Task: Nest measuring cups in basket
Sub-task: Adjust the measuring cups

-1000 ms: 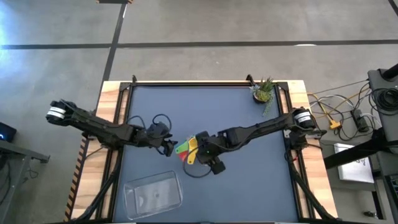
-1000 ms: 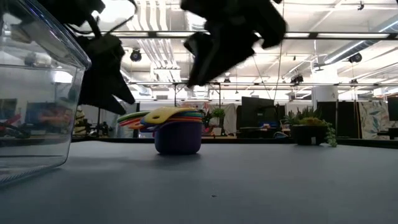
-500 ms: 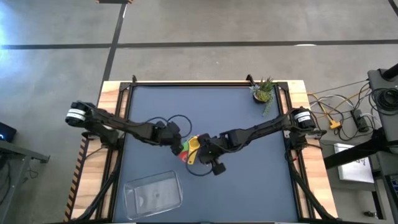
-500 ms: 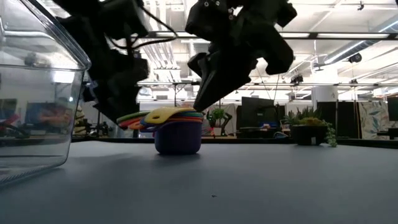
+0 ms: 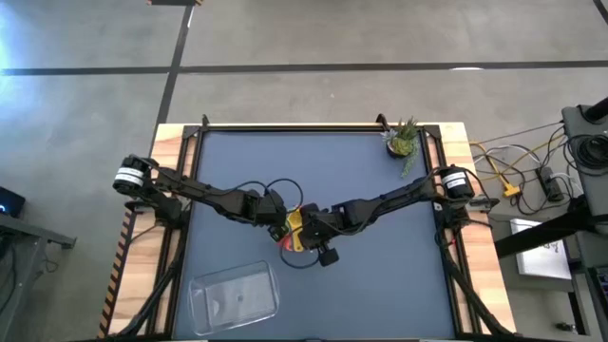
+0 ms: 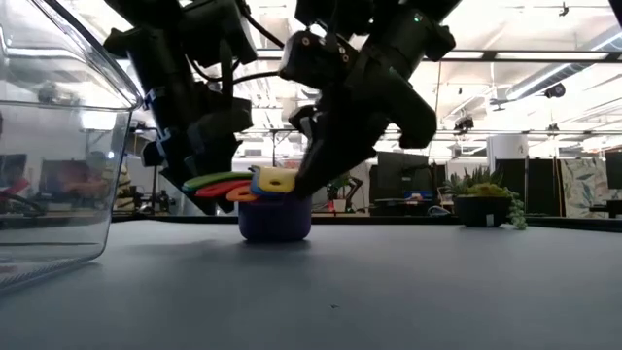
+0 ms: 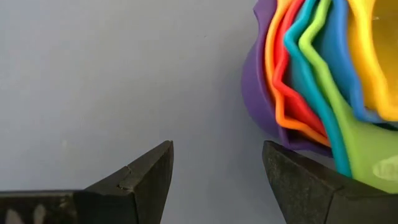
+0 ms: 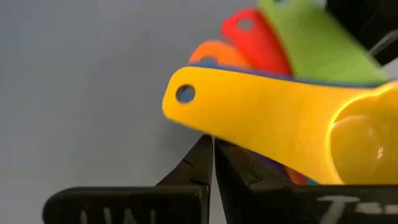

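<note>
Two arms meet over one nested stack of cups (image 5: pixel 294 231) standing mid-counter (image 5: pixel 380 275), well apart from the clear basket (image 5: pixel 234 294) at the near left corner. The left pincer (image 7: pixel 217 180) is spread, just beside the purple cup (image 7: pixel 258 93) at the outside of the stack. The right pincer (image 8: pixel 212 163) is pressed together beneath the yellow handle (image 8: pixel 249 118), pinching nothing that I can see. To carry the stack well, the left should probably straddle the fanned handles or the outer wall and close firmly, so all cups lift as one; the right could steady from below. A tilt risks spilling the inner cups.
</note>
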You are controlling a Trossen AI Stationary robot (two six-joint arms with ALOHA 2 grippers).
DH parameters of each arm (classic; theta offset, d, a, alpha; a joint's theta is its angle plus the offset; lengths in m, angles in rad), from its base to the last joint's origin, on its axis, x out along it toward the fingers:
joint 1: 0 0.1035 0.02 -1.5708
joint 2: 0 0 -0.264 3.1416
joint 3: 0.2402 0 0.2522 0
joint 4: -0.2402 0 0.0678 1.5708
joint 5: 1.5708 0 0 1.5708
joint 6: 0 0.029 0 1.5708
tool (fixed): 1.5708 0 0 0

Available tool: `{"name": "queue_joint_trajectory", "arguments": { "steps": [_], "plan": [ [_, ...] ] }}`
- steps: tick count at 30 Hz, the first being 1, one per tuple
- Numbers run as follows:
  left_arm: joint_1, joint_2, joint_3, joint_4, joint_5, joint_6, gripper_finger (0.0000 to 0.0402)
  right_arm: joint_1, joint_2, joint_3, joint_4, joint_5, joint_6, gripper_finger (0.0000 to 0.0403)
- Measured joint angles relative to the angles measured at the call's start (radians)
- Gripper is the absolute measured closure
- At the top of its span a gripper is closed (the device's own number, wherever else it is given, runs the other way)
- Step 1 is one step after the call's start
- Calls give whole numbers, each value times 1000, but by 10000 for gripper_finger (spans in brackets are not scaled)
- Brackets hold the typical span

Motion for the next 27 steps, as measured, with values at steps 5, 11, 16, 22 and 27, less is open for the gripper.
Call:
{"name": "queue_joint_trajectory", "arguments": {
  "steps": [5,11,16,22,27],
  "plan": [
    [0,0,0,42,9,-7,171,0,0,0,65,0,7,394],
    [0,0,0,121,28,3,171,-13,1,0,96,0,37,394],
    [0,-1,0,126,28,26,171,-25,1,0,88,5,50,394],
    [0,-5,0,61,28,38,171,-24,-28,0,67,-10,38,394],
    [0,-16,0,30,26,26,171,-8,-35,2,28,-58,1,394]
  ]
}}
